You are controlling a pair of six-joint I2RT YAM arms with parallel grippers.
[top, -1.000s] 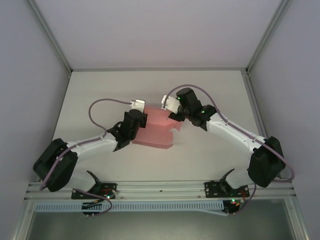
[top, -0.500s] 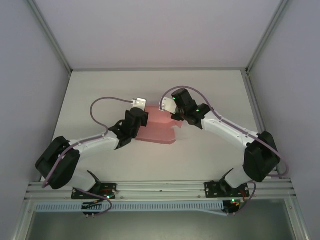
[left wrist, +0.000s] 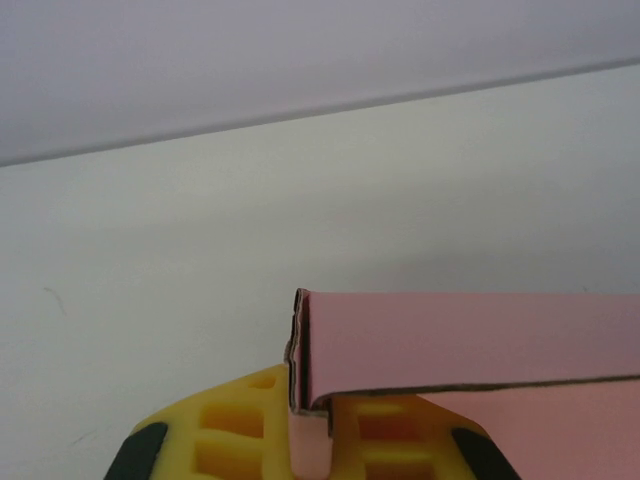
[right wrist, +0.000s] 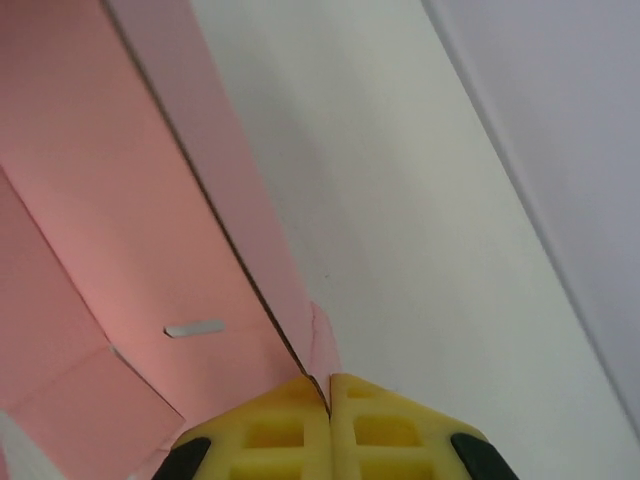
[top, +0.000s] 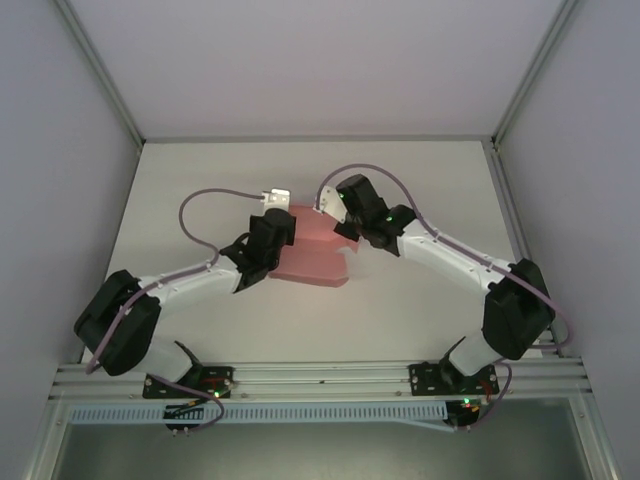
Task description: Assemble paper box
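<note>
The paper box (top: pixel 318 258) is salmon-pink card, partly folded, in the middle of the table between both arms. My left gripper (top: pixel 280 232) is at its left end and my right gripper (top: pixel 343 228) at its far right corner. In the left wrist view the yellow fingers (left wrist: pixel 230 440) are shut on a folded corner of the paper box (left wrist: pixel 470 345), card pinched in the left gripper (left wrist: pixel 311 425). In the right wrist view the right gripper (right wrist: pixel 328 388) is shut on the thin edge of an upright wall of the paper box (right wrist: pixel 150 260), whose floor has a small slot (right wrist: pixel 195 328).
The white table (top: pixel 200 190) is bounded by grey walls at the back and sides, with metal posts (top: pixel 118 100) in the far corners. A rail (top: pixel 320 375) with the arm bases runs along the near edge. Purple cables (top: pixel 205 205) loop above both wrists.
The right gripper has closed onto the box's wall edge and moved slightly left. The left arm kept its grip and shifted a little away from the bases; the box shifted with them.
</note>
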